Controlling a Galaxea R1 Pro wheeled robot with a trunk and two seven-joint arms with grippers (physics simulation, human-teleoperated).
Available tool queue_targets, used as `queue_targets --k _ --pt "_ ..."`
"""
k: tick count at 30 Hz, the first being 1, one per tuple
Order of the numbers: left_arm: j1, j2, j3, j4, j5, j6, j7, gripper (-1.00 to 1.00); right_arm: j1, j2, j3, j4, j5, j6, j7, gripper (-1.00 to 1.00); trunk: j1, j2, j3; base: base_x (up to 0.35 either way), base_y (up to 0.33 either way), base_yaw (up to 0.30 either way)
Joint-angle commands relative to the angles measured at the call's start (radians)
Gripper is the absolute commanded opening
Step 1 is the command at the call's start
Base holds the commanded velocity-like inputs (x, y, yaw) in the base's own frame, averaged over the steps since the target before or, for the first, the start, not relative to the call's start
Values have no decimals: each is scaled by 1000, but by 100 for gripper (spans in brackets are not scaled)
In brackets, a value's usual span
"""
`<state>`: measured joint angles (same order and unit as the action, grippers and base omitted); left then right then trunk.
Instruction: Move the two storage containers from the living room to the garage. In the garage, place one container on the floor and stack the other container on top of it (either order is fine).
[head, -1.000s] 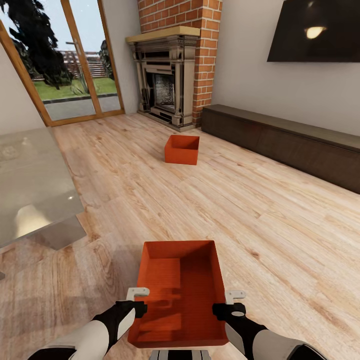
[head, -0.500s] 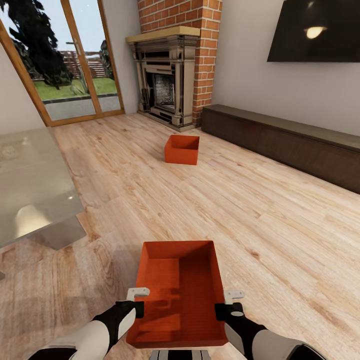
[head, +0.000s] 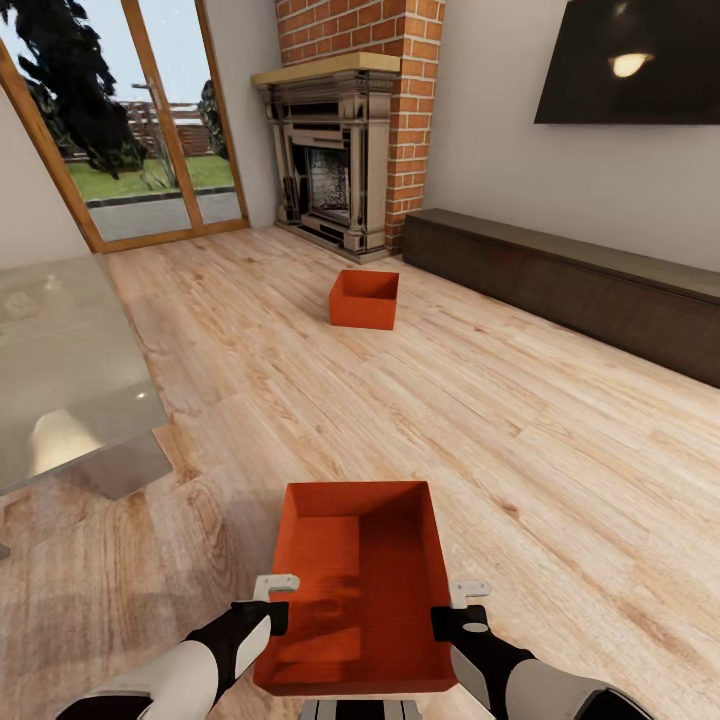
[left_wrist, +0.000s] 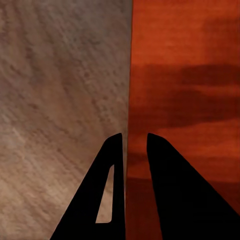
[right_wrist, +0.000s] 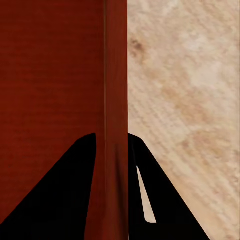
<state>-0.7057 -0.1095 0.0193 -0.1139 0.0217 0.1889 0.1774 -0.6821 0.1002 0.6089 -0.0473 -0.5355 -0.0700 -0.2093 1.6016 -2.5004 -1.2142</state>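
One orange-red storage container (head: 355, 590) sits right in front of me on the light wood-plank living-room flooring (head: 520, 440). My left gripper (head: 272, 608) straddles its left wall and is shut on it; in the left wrist view the black fingers (left_wrist: 112, 200) bracket the wall's edge of the container (left_wrist: 190, 75). My right gripper (head: 455, 612) is shut on the right wall, and its wrist view shows that gripper (right_wrist: 112, 137) pinching the thin wall of the container (right_wrist: 50, 75). The second storage container (head: 364, 298) stands alone farther ahead, near the fireplace.
A red-brick fireplace (head: 335, 150) fills the far corner. A long dark low cabinet (head: 580, 285) runs along the right wall under a black wall screen (head: 640, 60). A glass table (head: 60, 370) juts in at the left. Glass patio doors (head: 140, 120) are at the far left.
The near container and my right gripper have shifted by a few pixels; nothing else has moved.
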Motion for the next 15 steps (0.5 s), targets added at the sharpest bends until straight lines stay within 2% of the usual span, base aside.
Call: queue_targets --k 1,8,11,15 --pt "0 1 1 -4 -22 7 15 -100 -1 -1 -1 3 -15 -7 -9 -100 0 0 -1 0 0 0" --pt "0 1 1 -4 -22 6 16 -100 -1 -5 -1 3 -15 -7 -9 -100 0 0 -1 0 0 0" --pt "1 1 1 -4 -22 8 16 -100 -1 -5 -1 3 -15 -7 -9 -100 -2 0 11 0 0 0" --pt "1 1 1 -3 -22 9 15 -100 -1 -5 -1 3 -15 -7 -9 -100 -17 28 23 0 0 0"
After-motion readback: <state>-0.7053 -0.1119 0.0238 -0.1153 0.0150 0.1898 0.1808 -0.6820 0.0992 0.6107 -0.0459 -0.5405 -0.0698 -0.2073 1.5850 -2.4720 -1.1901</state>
